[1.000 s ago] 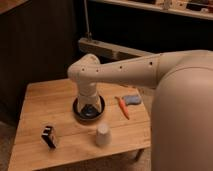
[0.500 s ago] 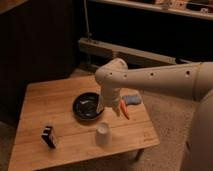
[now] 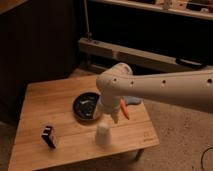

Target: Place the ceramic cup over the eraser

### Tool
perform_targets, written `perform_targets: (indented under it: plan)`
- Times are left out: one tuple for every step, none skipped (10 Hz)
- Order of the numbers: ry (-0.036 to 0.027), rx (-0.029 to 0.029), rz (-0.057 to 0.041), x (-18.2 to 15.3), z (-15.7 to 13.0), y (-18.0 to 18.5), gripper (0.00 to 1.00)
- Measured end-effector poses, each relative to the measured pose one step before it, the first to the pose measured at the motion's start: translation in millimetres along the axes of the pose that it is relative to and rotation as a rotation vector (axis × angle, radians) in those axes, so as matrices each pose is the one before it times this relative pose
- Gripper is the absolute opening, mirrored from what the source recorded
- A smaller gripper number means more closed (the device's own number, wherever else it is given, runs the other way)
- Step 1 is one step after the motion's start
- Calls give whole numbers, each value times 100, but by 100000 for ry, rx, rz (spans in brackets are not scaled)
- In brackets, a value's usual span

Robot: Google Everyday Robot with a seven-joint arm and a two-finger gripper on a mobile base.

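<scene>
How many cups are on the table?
1. The cup stands on the table near its front, right of the eraser; the gripper hangs well above it. The arm may hide others.

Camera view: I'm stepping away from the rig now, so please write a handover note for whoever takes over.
Gripper: well above the table, over the cup, beside the bowl's right edge.
Cup: standing near the table's front edge, centre.
Eraser: front left of the table, well apart from the cup, uncovered.
Done: the arm has moved above the cup; the cup is not yet over the eraser.
Left: grasp the cup, carry it left, and set it down over the eraser.
</scene>
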Motion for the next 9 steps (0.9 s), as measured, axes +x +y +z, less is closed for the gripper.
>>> perform_targets:
  plan:
    - [-168,-1477,330,194,297,210,65]
    - [-164,-1376,419,163,428,-52,65]
    - [-751,-2523,336,216,578,-42,65]
    - [-724,-1865,-431,74,553,35,65]
    - [-309,-1588,-604,84,531,87,65]
    - [-486,-389,-1169,-41,927,122,65]
    - [-72,1078,-98,37,509,191,65]
    - [-98,2868,430,-95,682,-87,65]
    - [134,4353,1133,-84,896,-160,65]
